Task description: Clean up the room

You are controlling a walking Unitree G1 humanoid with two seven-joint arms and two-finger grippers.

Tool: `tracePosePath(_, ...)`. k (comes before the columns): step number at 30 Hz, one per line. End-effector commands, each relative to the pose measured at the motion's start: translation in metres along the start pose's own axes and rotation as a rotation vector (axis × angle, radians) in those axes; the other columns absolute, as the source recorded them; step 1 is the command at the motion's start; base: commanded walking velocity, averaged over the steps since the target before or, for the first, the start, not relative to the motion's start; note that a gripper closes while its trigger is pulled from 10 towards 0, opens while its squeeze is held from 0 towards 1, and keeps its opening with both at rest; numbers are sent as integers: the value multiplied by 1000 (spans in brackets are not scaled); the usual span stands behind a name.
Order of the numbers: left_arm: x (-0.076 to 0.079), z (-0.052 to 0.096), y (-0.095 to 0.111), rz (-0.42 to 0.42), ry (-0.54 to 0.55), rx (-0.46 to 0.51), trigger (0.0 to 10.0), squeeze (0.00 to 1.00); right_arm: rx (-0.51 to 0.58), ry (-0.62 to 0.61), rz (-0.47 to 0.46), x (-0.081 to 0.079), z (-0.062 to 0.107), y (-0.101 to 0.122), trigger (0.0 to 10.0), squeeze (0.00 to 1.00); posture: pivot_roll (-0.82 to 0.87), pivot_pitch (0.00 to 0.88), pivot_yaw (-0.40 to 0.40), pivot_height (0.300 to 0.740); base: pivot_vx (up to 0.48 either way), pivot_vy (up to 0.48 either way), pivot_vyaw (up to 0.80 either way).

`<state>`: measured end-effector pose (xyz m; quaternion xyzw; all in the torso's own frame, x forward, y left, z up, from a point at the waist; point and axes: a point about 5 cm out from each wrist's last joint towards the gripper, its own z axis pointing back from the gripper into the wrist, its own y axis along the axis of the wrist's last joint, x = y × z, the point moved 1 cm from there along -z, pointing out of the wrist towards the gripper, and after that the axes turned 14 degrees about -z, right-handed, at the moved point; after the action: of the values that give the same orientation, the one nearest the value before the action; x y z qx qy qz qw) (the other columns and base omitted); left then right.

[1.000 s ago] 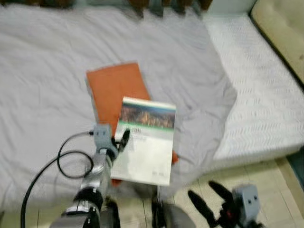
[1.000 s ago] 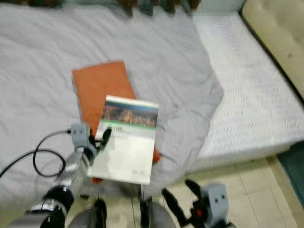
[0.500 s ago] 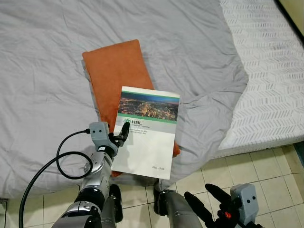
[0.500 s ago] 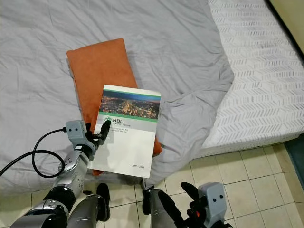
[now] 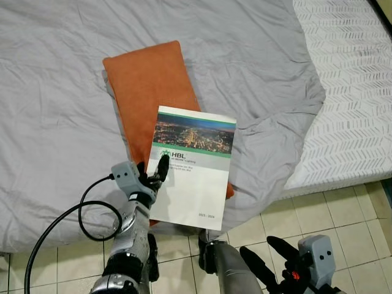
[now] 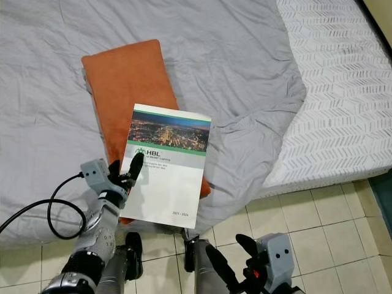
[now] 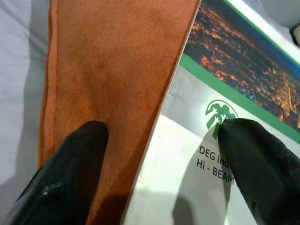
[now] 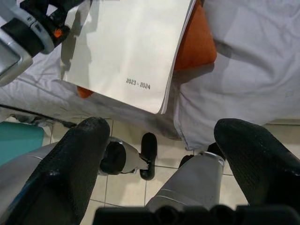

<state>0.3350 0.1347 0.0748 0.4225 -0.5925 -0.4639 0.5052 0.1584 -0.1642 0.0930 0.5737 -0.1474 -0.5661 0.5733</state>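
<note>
Since the head cameras look straight down, starting there: white glossy booklet with a city-lights photo and green band on its cover (image 5: 193, 166) lying on a rust-orange rectangular cushion (image 5: 149, 89) on the wrinkled grey bedsheet (image 5: 55, 110). Left gripper (image 5: 153, 174) open over the booklet's left edge about midway, one black finger on top of the cover. Long axis running away from the robot, tipped a little, photo end farthest, "2023 - 2024" end nearest. Right gripper (image 5: 269, 257) high over the beige floor tiles (image 5: 343, 208), fingers spread wide, holding nothing.

Left wrist view: one finger (image 7: 255, 154) on the cover by the green logo, the other (image 7: 70, 164) on the cushion side, edge in between.

Right wrist view: booklet's near corner close to the bed edge.

Probably light, thin and floppy, slick cover too, so likely to sag or slip from a one-edge pinch. Best grabbed nearer the spine, or supported underneath.
</note>
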Motion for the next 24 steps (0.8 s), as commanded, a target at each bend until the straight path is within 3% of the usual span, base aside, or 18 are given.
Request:
tracePosePath(1, 11, 16, -32, 11, -25, -136, 10000, 0, -24, -26, -14, 4, 6, -4, 10000, 0, -315, 545, -172, 740, 0, 0, 0)
tracePosePath(5, 21, 22, -21, -165, -48, -57, 10000, 0, -23, -30, -10, 6, 5, -4, 10000, 0, -307, 539, -169, 740, 0, 0, 0)
tracePosePath(7, 27, 27, -18, -210, -62, -35, 10000, 0, -24, -31, -9, 5, 5, -4, 10000, 0, -307, 538, -169, 740, 0, 0, 0)
tracePosePath(14, 34, 37, -16, -223, -45, -21, 10000, 0, -26, -31, -8, 6, 3, -5, 10000, 0, -299, 537, -168, 740, 0, 0, 0)
tracePosePath(20, 33, 48, -36, -122, -10, -134, 10000, 0, -30, -28, -8, 6, 2, -6, 10000, 0, -295, 537, -168, 740, 0, 0, 0)
tracePosePath(22, 32, 49, -51, -14, -8, -221, 10000, 0, -32, -28, -7, 6, 1, -6, 10000, 0, -294, 536, -171, 740, 0, 0, 0)
tracePosePath(23, 30, 50, -57, 24, 10, -257, 9216, 0, -35, -29, -6, 6, 1, -6, 10000, 0, -297, 537, -172, 740, 0, 0, 0)
tracePosePath(24, 30, 50, -57, 24, 10, -257, 9216, 0, -35, -29, -6, 6, 1, -6, 10000, 0, -297, 537, -172, 740, 0, 0, 0)
